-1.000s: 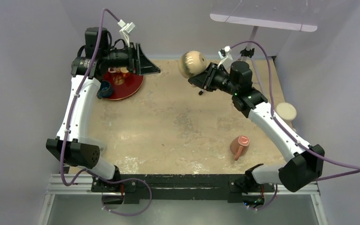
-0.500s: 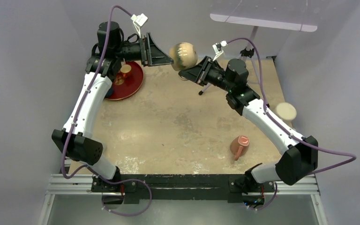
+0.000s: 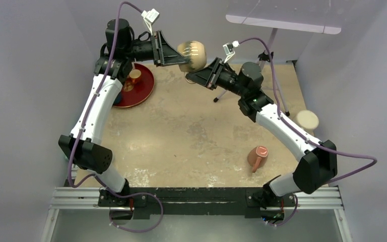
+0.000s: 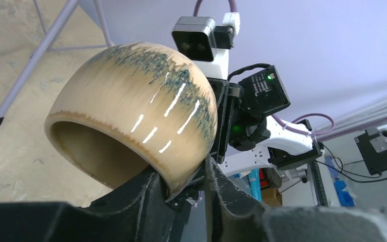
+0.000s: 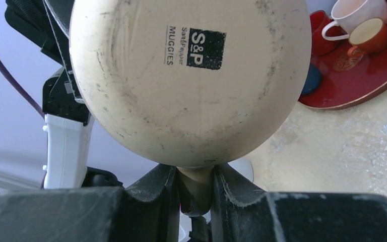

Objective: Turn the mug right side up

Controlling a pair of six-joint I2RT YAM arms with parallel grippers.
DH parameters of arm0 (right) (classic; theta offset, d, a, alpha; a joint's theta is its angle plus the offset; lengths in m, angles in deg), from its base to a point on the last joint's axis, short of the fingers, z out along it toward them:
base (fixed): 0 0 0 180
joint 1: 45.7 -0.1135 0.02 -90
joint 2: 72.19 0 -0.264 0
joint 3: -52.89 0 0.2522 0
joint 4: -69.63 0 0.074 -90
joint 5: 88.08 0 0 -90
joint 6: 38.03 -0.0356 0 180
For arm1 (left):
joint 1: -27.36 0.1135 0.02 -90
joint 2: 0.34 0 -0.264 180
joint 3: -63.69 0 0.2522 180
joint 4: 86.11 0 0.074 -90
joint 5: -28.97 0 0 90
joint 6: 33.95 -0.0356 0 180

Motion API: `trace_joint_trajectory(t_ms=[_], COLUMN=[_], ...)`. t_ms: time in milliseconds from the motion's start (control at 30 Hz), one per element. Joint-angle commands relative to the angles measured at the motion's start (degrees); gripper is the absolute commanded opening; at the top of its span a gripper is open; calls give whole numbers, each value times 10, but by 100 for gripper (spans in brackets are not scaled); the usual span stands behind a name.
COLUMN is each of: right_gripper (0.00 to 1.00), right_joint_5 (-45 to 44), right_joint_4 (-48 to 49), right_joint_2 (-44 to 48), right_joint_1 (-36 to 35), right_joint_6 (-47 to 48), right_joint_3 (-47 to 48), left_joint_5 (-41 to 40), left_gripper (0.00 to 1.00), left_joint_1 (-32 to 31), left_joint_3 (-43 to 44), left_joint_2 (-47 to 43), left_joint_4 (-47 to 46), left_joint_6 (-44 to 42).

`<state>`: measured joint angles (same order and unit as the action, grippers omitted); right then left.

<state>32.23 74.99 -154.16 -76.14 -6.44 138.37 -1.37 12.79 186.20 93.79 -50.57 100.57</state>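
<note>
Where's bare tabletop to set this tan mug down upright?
The middle of the table, between the red tray, the tripod foot and the pink mug, is bare for the tan mug. Crowded: the tray's cups at back left, and the right edge by the beige disc.

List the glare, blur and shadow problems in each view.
Left wrist: white glare streaks run down the mug glaze, and the left end effector's fingers are dark and slightly soft. Right wrist: the stamp on the mug's matte base reads sharply, with no glare. Top external: even light, with only faint shadows on the table.
</note>
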Motion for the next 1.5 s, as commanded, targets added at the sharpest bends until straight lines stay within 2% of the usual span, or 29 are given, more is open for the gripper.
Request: trace_joint_trajectory(t_ms=[0,33,133,167,233,267,333,467,533,600,767,933,1133,1400,1467], right_gripper=[0,0,0,9,45,57,64,66,66,66,65,65,64,64,64], right_joint_5=[33,35,27,22,8,4,0,-14,-34,-61,-103,-136,-142,-145,-148], right_joint_4=[92,89,36,6,-46,-68,-124,-166,-186,-214,-261,-269,-278,-287,-286], right_joint_2=[-13,-17,-24,-26,-34,-41,-65,-98,-102,-101,-86,-67,-69,-74,-73], right_joint_1=[-11,-11,-10,-11,-11,-11,-10,-13,-13,-14,-13,-13,-14,-14,-14], right_joint_6=[-6,-2,41,60,89,98,113,132,149,167,211,226,226,227,226], right_joint_3=[52,53,68,73,78,81,94,99,94,91,79,54,48,54,53], left_joint_5=[22,21,-19,-55,-161,-216,-305,-392,-437,-480,-502,-571,-589,-589,-561], left_gripper=[17,3,0,0,0,0,0,0,0,0,0,0,0,0,0], left_joint_1=[-14,-14,-8,-7,-8,-7,-6,0,2,17,102,124,128,131,137], left_joint_3=[25,23,31,40,66,70,61,10,12,24,111,139,137,209,213], left_joint_2=[6,6,0,-3,-5,-8,-17,-30,-12,21,156,240,276,361,369], left_joint_4=[-56,-50,51,99,218,252,292,308,331,358,434,428,373,408,413], left_joint_6=[42,40,-43,-96,-230,-282,-372,-483,-524,-561,-614,-696,-737,-733,-725])
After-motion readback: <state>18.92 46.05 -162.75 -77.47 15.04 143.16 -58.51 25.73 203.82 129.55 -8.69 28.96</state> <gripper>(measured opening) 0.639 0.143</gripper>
